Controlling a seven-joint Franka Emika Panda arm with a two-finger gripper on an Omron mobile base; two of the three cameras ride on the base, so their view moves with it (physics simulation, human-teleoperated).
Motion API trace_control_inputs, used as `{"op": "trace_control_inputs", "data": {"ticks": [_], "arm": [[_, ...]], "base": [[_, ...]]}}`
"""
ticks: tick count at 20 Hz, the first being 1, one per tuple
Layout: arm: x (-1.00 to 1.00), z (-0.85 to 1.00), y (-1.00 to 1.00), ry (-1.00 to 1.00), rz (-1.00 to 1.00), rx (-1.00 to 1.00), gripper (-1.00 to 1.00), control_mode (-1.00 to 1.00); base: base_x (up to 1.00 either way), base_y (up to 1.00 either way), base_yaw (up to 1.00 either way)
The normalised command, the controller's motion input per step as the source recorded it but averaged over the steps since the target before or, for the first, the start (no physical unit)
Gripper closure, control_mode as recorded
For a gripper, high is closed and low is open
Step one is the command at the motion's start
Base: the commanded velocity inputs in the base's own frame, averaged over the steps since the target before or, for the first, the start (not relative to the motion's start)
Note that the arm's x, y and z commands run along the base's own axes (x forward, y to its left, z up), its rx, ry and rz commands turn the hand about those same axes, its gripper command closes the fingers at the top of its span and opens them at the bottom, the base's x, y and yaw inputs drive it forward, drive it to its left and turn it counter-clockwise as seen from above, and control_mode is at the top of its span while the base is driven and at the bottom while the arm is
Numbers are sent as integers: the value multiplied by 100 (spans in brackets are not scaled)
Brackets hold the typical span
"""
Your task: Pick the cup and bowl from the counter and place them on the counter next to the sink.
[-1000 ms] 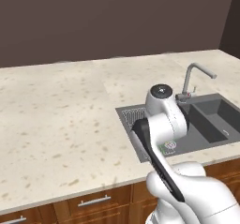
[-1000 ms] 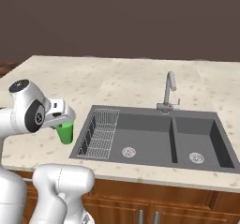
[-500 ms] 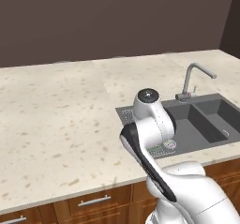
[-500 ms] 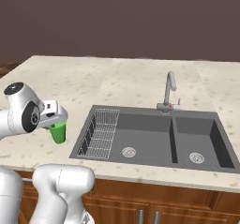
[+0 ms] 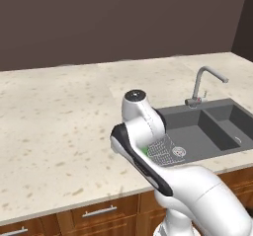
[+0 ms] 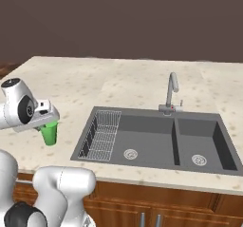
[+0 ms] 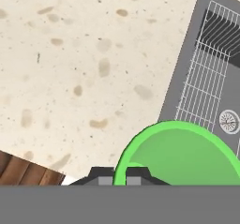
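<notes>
The gripper is clamped on the rim of the green cup, with one finger inside and one outside of the wall, as the hand view shows at its bottom edge. In the right base view the cup hangs upright under the hand, over the speckled counter, just beside the left edge of the sink, at about nine o'clock from the wire rack section. Whether its bottom already touches the stone I cannot tell; it seems very close to it. So I judge the first half of the task nearly finished: the cup is carried to the right place, and what is left for it is to set it down and to let it go. The bowl is not on the part of the counter that I can see, so I suppose the second half, to fetch it and to place it near the cup, is not yet started. About the containers: the cup looks empty, only its bright green inside is visible from above. Both basins of the sink are empty also, with only the round drains at their bottoms, and nothing lies on the rack. The steel faucet stands at twelve o'clock of the sink, with its spout over the basins.
</notes>
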Motion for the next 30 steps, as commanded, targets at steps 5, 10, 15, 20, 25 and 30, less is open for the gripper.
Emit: {"op": "trace_control_inputs", "data": {"ticks": [5, 10, 15, 20, 25, 30], "arm": [[6, -58, 25, -10, 6, 0, 100, -100], [2, -20, 4, -15, 5, 3, 100, -100], [0, 0, -4, -4, 4, 13, 100, -100], [1, -10, -12, 0, 1, 8, 100, -100], [2, -16, -8, 0, 0, 0, 100, -100], [0, -39, 0, 0, 0, 0, 100, -100]], "base": [[0, 0, 0], [0, 0, 0], [0, 0, 0], [0, 0, 0], [0, 0, 0], [0, 0, 0]]}}
